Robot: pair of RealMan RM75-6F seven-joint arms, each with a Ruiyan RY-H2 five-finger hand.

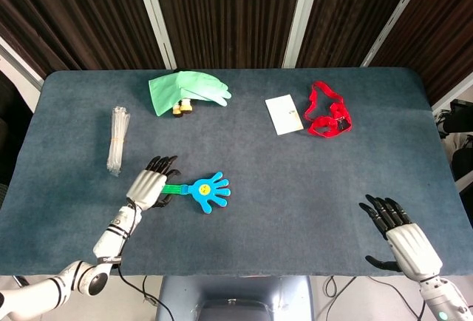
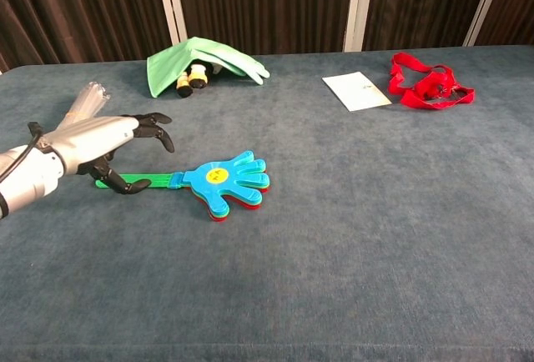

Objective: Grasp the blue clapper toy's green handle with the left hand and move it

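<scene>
The clapper toy (image 1: 199, 190), a blue hand shape with a green handle (image 2: 146, 182), is seen lying flat on the counter (image 1: 295, 188), toward its front left part, with the handle pointed to the left. The counter is covered in dark blue fabric. Above the handle the left hand (image 1: 150, 186) is held, its fingers (image 2: 150, 131) curved and apart over the handle's far end and its thumb down at the near side of the handle; whether the handle is touched cannot be told, and nothing is pinched yet. The right hand (image 1: 403, 240) is seen only in the head view, at the front right edge of the counter, well apart from the toy, with its fingers spread and nothing held. At the back left a green glove (image 1: 186, 89) is draped over some small brown things. At the back right a red strap (image 1: 326, 112) lies in loops, and just beside it, to the left, a white card (image 1: 284, 114) lies flat. A bundle of clear straws (image 1: 116, 138) lies near the left edge, behind the left hand.
</scene>
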